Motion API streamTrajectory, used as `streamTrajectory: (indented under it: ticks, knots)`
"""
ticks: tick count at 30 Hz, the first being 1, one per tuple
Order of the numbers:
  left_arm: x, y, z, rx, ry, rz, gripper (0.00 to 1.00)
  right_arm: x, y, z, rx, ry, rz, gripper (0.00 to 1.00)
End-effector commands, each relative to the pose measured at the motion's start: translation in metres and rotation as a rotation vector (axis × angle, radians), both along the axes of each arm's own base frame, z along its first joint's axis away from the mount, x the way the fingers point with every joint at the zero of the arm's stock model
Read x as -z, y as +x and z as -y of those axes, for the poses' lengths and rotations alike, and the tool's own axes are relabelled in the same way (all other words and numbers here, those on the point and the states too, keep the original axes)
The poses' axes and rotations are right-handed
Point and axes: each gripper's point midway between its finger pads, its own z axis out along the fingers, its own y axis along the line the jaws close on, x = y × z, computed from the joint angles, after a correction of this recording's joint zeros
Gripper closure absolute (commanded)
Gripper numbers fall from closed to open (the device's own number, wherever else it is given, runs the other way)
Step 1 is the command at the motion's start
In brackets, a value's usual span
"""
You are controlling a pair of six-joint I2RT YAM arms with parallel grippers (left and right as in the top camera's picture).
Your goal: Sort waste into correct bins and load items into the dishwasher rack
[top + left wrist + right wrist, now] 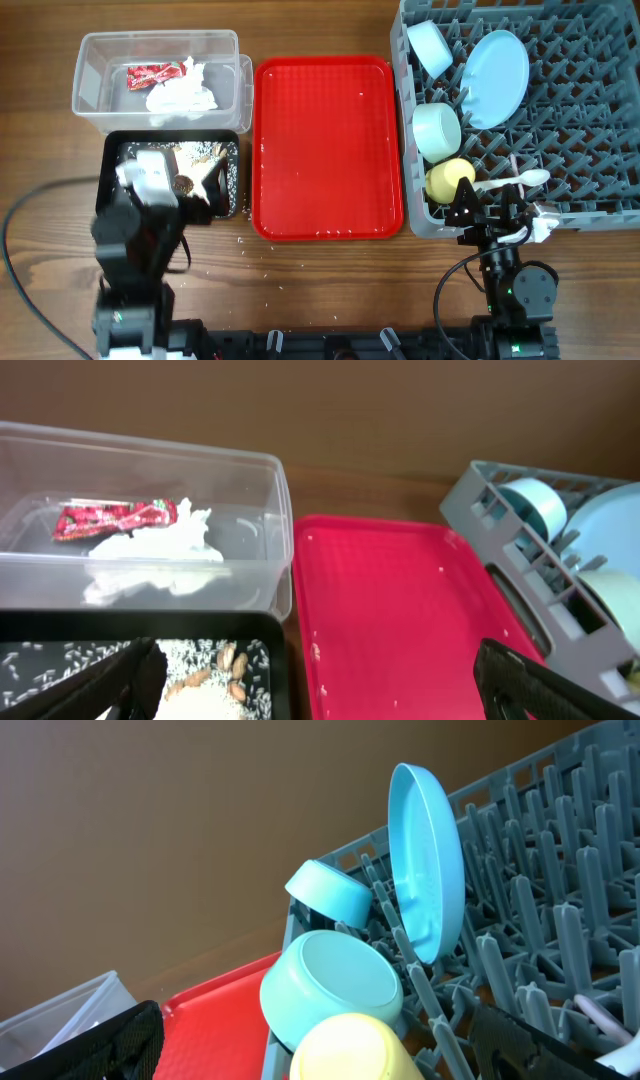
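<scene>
The red tray (pixel 327 150) lies in the middle, bare but for crumbs; it also shows in the left wrist view (pixel 400 610). The grey dishwasher rack (pixel 580 120) holds a blue plate (pixel 497 78), two pale blue bowls (pixel 436 130), a yellow cup (pixel 449 180) and a white spoon (pixel 515 182). The clear bin (pixel 100 95) holds a red wrapper (pixel 152 75) and white tissue (pixel 180 98). The black bin (pixel 228 170) holds rice and nuts (pixel 215 670). My left gripper (pixel 310 685) is open and empty over the black bin's right edge. My right gripper (pixel 320 1045) is open and empty at the rack's front left corner.
Rice grains lie scattered on the wooden table (pixel 250 250) in front of the black bin and tray. Cables run along the front edge near both arm bases. In the right wrist view the plate (pixel 425 860) stands upright between the rack's tines.
</scene>
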Motion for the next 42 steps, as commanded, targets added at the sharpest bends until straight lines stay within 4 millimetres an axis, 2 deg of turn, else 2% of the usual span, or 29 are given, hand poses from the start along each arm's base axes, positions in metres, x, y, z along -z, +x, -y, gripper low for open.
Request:
streamTrajectory:
  ticks: [1, 6, 11, 15, 42]
  knots:
    - [0.034, -0.021, -0.006, -0.034, 0.002, 0.029, 0.0, -0.002, 0.0, 0.002, 0.011, 0.01, 0.008, 0.0]
    - [0.055, -0.03, -0.006, -0.038, 0.011, 0.145, 0.0, -0.002, 0.0, 0.002, 0.011, 0.01, 0.008, 0.0]
    - [0.057, -0.03, -0.007, -0.041, 0.017, 0.25, 0.0, -0.002, 0.0, 0.002, 0.011, 0.009, 0.008, 0.0]
    - [0.063, -0.034, -0.002, -0.026, 0.016, 0.239, 0.0, -0.002, 0.0, 0.002, 0.011, 0.01, 0.008, 0.0]
    - [0.059, -0.035, -0.002, -0.025, 0.016, 0.257, 0.0, -0.002, 0.0, 0.002, 0.011, 0.009, 0.008, 0.0]
